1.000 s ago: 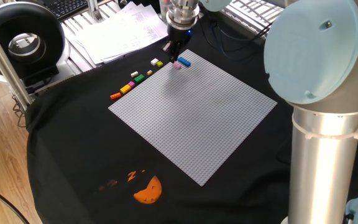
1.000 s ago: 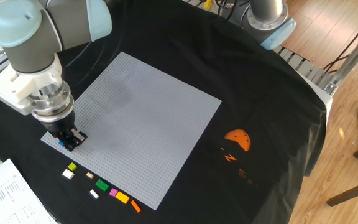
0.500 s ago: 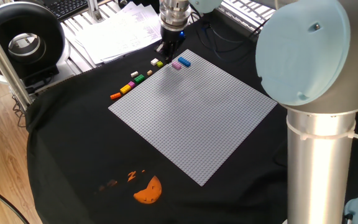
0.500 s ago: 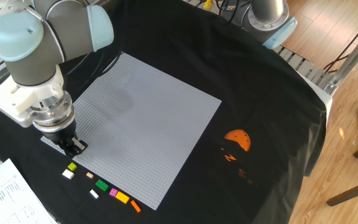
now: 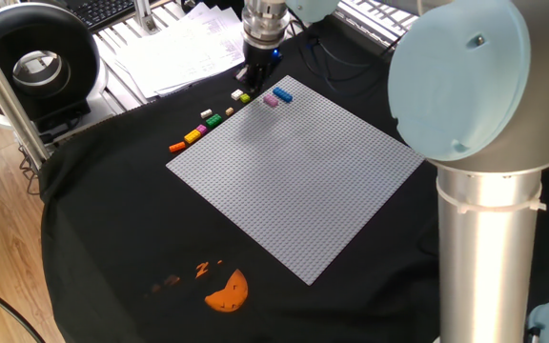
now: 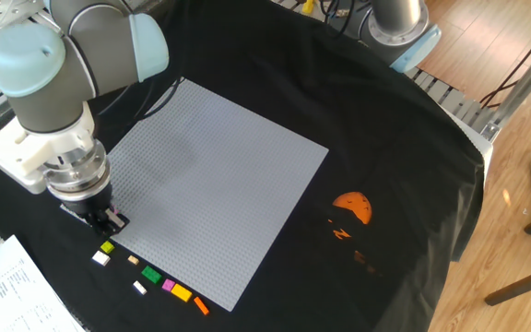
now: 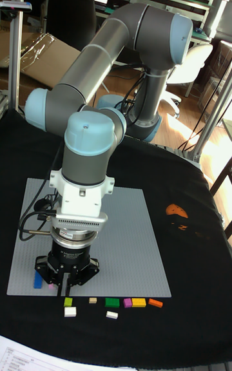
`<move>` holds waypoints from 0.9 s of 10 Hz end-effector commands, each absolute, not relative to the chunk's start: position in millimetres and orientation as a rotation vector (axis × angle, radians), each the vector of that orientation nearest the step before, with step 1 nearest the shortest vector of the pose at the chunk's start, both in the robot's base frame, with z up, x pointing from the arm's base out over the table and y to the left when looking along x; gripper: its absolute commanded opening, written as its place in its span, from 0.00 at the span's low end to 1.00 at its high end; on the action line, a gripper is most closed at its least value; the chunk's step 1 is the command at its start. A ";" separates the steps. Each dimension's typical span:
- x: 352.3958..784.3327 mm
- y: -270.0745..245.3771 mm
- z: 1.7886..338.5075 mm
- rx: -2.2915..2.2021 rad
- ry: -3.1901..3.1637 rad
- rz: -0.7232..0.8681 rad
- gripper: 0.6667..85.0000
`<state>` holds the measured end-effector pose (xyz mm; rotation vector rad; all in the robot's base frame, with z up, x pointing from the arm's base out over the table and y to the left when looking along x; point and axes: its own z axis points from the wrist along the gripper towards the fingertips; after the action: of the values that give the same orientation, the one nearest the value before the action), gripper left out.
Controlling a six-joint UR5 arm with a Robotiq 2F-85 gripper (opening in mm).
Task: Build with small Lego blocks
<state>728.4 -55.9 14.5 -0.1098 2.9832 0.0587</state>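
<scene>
The loose blocks (image 7: 110,303) lie in a row on the black cloth along the baseplate's (image 7: 129,242) lower edge in the tall view. The lime green block (image 7: 68,302) and white block (image 7: 69,312) sit just below the gripper (image 7: 67,284), at the row's left end. The fingers (image 7: 80,278) look slightly open and empty. The pink block (image 5: 271,99) and blue block (image 5: 282,94) sit on the plate's corner.
</scene>
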 end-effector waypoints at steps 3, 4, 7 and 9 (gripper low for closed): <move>740.2 -51.3 14.4 -0.075 2.968 0.056 0.25; 740.4 -49.0 14.0 -0.086 2.967 0.067 0.34; 736.8 -45.3 12.6 -0.084 2.973 0.069 0.36; 733.9 -37.3 11.5 -0.051 2.976 0.106 0.34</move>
<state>735.0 -45.2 11.5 -0.0878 2.9780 0.0633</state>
